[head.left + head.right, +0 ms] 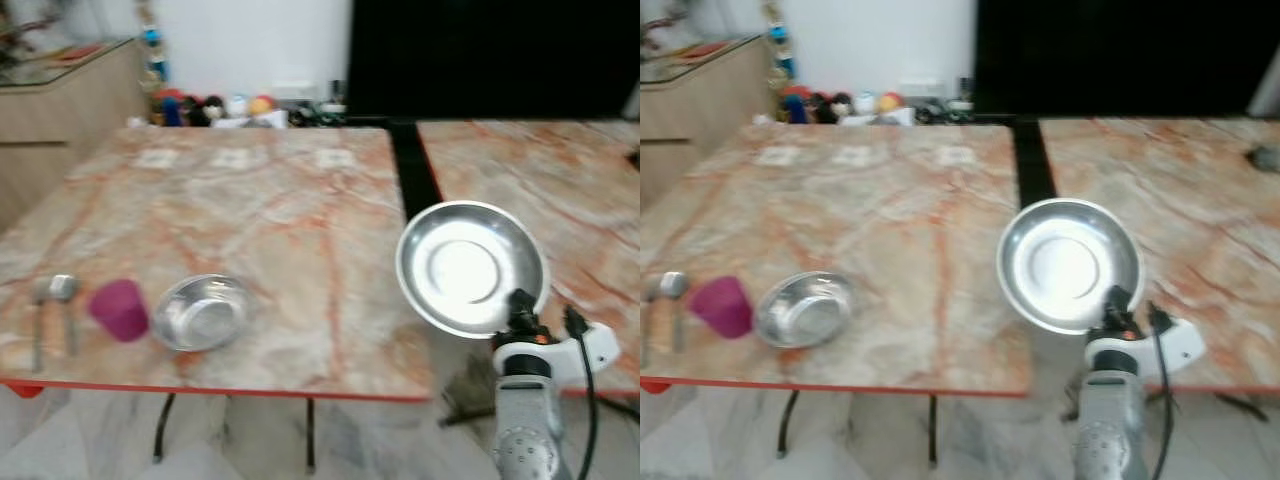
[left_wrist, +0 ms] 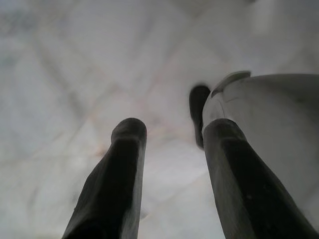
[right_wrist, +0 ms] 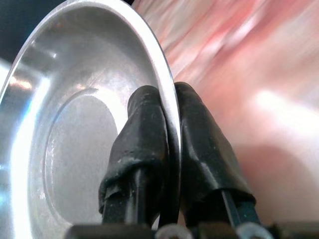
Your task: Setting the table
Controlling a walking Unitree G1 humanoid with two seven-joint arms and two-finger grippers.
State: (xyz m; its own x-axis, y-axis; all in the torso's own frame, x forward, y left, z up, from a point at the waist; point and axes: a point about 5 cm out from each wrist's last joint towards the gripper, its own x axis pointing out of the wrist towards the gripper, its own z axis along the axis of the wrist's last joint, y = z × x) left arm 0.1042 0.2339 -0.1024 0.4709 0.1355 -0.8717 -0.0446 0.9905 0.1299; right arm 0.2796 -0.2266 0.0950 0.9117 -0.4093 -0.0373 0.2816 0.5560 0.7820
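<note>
My right gripper (image 1: 520, 303) is shut on the rim of a shiny steel plate (image 1: 470, 266), which it holds tilted up in the air over the gap between two marble tables. In the right wrist view the fingers (image 3: 149, 129) pinch the plate's rim (image 3: 75, 99). On the left table (image 1: 230, 190), near its front edge, lie a steel bowl (image 1: 200, 312), a magenta cup (image 1: 119, 309) and two spoons (image 1: 55, 305). My left gripper (image 2: 174, 144) hangs open above the pale floor beside my leg.
A second marble table (image 1: 540, 190) stands to the right, with a dark gap between the two. A wooden counter (image 1: 60, 110) is at the far left. Colourful small items (image 1: 215, 108) line the wall behind the left table. Pale tiled floor lies below.
</note>
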